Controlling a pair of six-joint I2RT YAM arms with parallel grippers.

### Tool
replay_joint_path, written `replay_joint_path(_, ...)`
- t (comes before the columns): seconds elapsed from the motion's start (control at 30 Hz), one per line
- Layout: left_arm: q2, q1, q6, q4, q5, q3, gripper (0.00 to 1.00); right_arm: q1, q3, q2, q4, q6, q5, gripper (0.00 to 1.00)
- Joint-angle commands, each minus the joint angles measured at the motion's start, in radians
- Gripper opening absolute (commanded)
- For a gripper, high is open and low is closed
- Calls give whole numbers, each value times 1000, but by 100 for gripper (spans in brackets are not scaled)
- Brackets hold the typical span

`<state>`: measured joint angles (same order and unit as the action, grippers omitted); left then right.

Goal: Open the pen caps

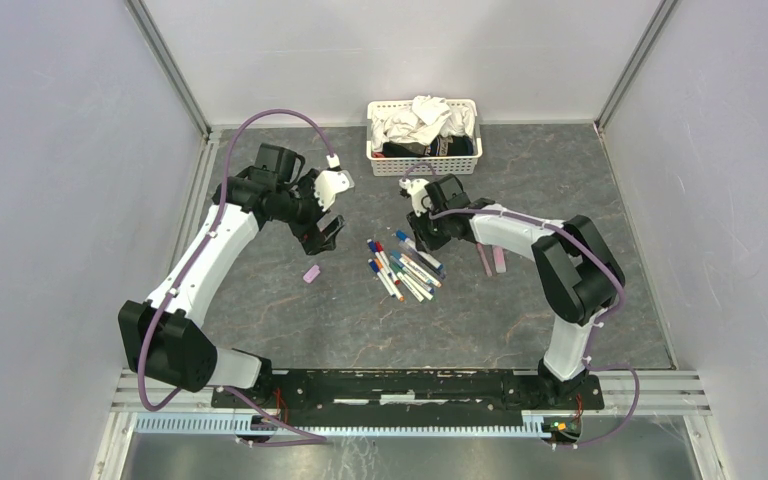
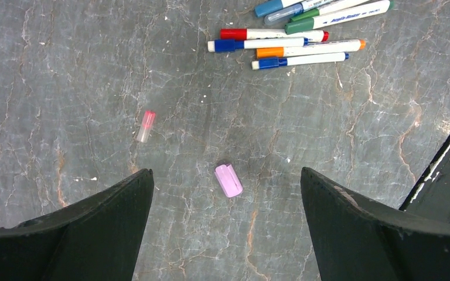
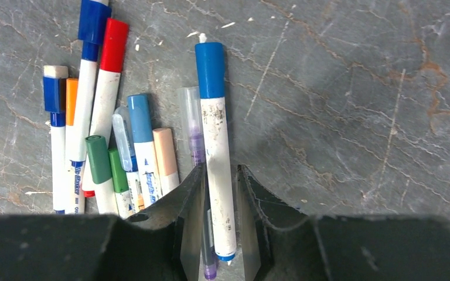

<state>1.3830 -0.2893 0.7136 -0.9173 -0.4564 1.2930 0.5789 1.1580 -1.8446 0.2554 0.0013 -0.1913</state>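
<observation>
Left pincer (image 1: 326, 235): spread wide and holding nothing, hanging over the desk (image 1: 260, 320) left of the pen heap.
Loose pink cap (image 2: 228, 180): lies on its side on the desk, seen between the left fingers in the wrist view and touching neither.
Small clear piece with a pink end (image 2: 145, 126): lies near the pink cap, apart from it, on the far left side.
Right pincer (image 3: 220, 175): part open around the white barrel of a blue-capped pen (image 3: 218, 152), not yet closed on it.
Blue cap (image 3: 210, 69): still on that pen, pointing away from the fingers; I cannot tell whether the pen is lifted off the desk.
Purple pen (image 3: 194, 134): has a clear cap and lies partly under the blue-capped pen.
Pen heap (image 1: 405, 268): capped markers in blue, red, orange, green and peach, packed side by side at the desk's middle.
Two pink pens (image 1: 493, 260): lie just right of the heap, beside the right arm.
Basket (image 1: 372, 140): white, at the far edge, full of cloths (image 1: 415, 120).
</observation>
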Motion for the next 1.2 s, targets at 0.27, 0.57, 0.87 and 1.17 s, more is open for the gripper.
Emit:
replay_joint_path(0.27, -35, 1, 6, -24, -39, 22, 100, -13, -2, 20, -6, -7, -37, 31)
replay_joint_path(0.57, -33, 1, 15, -33, -44, 24, 100, -4, -39, -11, -2, -22, 33, 34)
replay_joint_path(0.87, -28, 1, 28, -39, -68, 29, 100, 18, -75, -5, -26, -28, 143, 33)
replay_joint_path(1.17, -69, -1, 226, -58, -194, -39, 100, 17, 85, 103, 69, -8, -39, 0)
